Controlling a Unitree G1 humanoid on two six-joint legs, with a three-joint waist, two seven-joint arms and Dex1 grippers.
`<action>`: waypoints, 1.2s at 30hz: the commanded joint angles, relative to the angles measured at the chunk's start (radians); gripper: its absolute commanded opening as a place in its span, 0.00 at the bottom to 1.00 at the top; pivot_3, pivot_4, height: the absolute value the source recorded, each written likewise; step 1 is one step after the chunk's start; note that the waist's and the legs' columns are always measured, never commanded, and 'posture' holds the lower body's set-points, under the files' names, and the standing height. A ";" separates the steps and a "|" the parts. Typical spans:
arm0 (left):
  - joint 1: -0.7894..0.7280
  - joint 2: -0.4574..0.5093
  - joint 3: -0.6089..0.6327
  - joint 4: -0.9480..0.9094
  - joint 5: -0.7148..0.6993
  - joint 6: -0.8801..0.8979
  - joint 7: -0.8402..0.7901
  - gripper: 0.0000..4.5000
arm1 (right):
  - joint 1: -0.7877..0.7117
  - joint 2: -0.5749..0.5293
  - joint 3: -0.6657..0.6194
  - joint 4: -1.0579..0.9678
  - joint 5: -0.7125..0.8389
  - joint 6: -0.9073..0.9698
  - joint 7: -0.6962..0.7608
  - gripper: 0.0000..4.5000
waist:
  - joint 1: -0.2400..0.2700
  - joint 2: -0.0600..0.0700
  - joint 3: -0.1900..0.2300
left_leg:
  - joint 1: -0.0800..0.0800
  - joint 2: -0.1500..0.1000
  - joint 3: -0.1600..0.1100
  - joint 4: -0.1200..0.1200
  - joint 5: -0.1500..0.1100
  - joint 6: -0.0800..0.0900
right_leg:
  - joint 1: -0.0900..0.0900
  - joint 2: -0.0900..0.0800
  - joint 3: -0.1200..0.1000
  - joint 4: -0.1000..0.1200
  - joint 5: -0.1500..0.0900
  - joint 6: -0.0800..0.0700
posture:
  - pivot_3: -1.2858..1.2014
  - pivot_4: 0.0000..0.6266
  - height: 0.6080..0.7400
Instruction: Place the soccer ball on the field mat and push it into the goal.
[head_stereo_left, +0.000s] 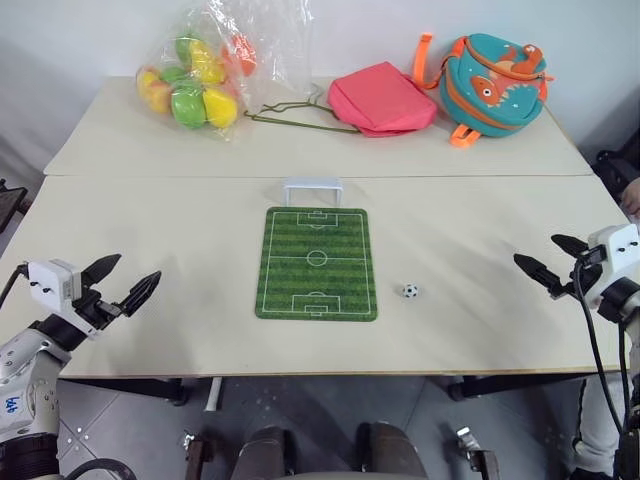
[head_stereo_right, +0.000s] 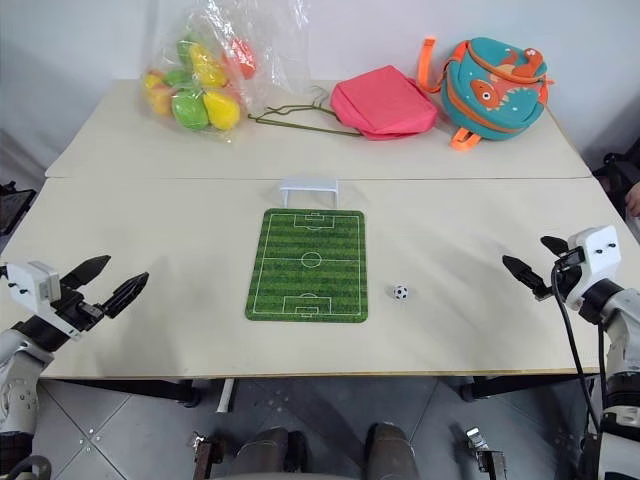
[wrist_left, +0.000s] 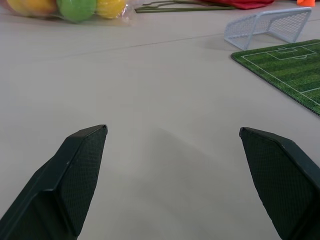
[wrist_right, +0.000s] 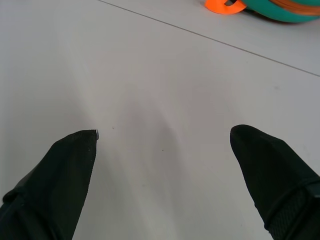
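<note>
At the near left edge of the table (head_stereo_left: 150, 200) the left gripper (head_stereo_left: 120, 281) hovers just above the surface, its two black fingers spread apart with nothing between them. At the near right edge the right gripper (head_stereo_left: 550, 258) does the same — fingers wide, empty, well apart from any object.

Between them, near the middle, lies the field mat (head_stereo_left: 317, 263), flat, its long side running near to far. The soccer ball (head_stereo_left: 410, 291) rests on the bare tabletop just beside the mat's near right corner, not on the mat. The goal (head_stereo_left: 312, 189) stands at the mat's far edge, centred on it and about touching it.

On the far half of the table, left to right: a clear plastic bag (head_stereo_left: 205, 70) of yellow, green and orange balls, a thin wire hanger (head_stereo_left: 300, 117), a pink pouch (head_stereo_left: 382, 99) — overlapping the hanger's right end — and a teal backpack (head_stereo_left: 495, 81) with orange straps.
</note>
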 joint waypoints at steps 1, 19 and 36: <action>-0.012 0.023 0.005 -0.035 -0.008 0.015 -0.006 1.00 | 0.019 -0.021 -0.025 -0.063 0.026 0.030 0.008 0.99 | 0.001 0.000 0.000 | 0.000 0.000 0.000 0.000 0.000 0.000 | 0.000 0.000 0.000 0.000 0.000 0.000 | 0.52 0.24 1.00; -0.038 0.045 -0.130 -0.150 -0.041 0.045 -0.281 1.00 | -0.008 -0.123 0.288 -0.606 0.041 0.344 0.343 0.99 | 0.001 0.000 0.000 | 0.000 0.000 0.000 0.001 0.000 0.000 | 0.000 0.000 0.000 0.000 0.000 0.000 | 0.52 0.24 1.00; 0.061 0.047 -0.157 -0.196 -0.035 0.021 -0.357 1.00 | -0.226 0.089 0.530 -0.231 -0.141 0.060 0.484 0.99 | -0.001 0.000 0.000 | -0.001 0.000 -0.001 0.001 0.000 0.000 | 0.000 0.000 -0.001 0.001 0.000 0.000 | 0.52 0.24 1.00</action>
